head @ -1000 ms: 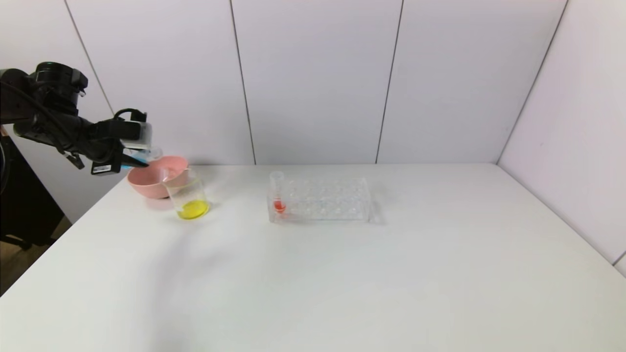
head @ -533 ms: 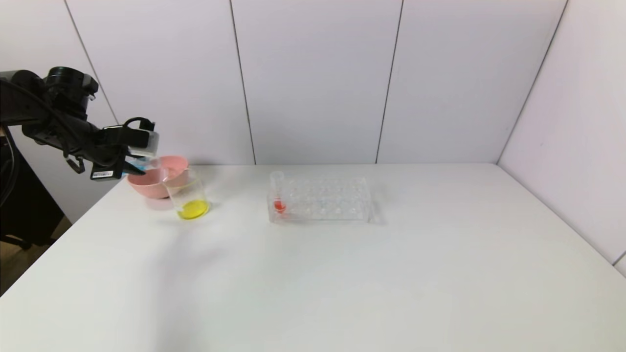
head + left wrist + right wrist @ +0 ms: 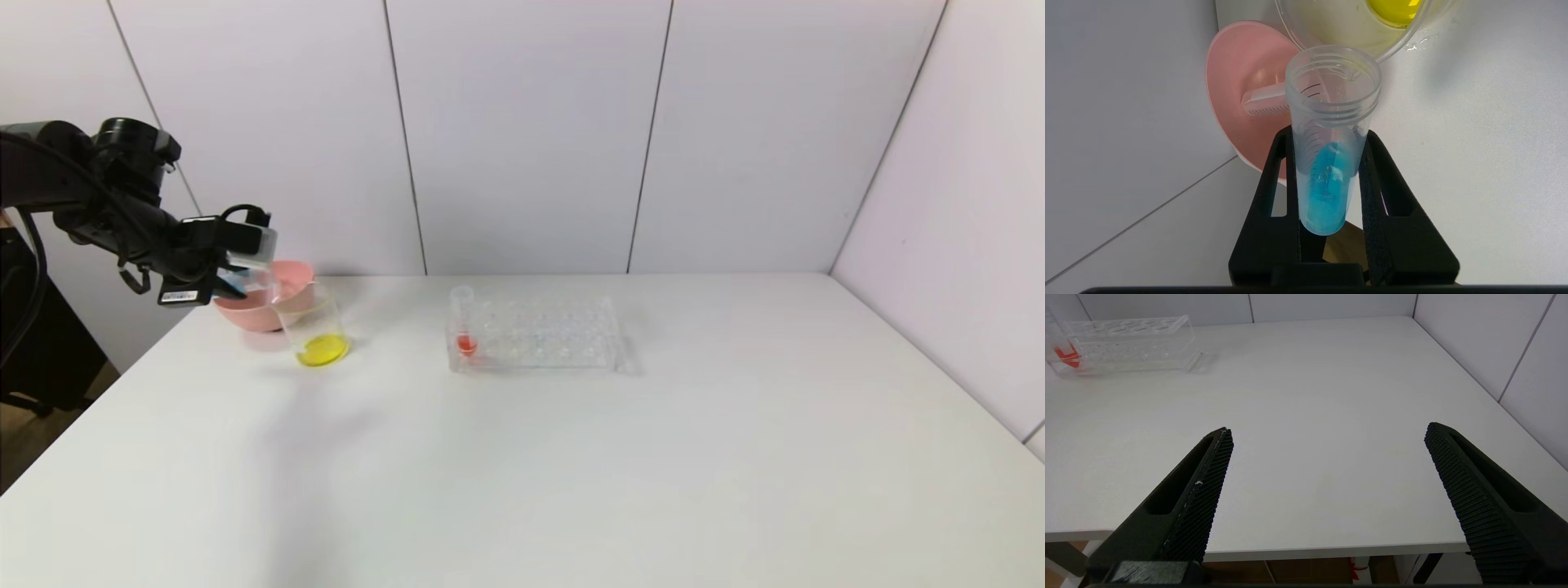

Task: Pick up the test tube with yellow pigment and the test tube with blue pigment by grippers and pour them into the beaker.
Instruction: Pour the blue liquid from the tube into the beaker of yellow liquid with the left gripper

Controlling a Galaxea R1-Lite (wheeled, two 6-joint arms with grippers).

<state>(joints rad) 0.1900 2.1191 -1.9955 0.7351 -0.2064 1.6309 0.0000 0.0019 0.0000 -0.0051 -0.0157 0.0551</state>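
Blue tube closing in on the beaker.
The left gripper (image 3: 1327,179), clamped on the blue tube (image 3: 1327,163), has edged downward; the beaker (image 3: 314,327) holds only yellow, so the pour is next.

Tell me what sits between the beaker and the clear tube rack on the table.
Nothing: in the head view the white table is bare between the beaker and the rack, which holds only a red-tinted tube.
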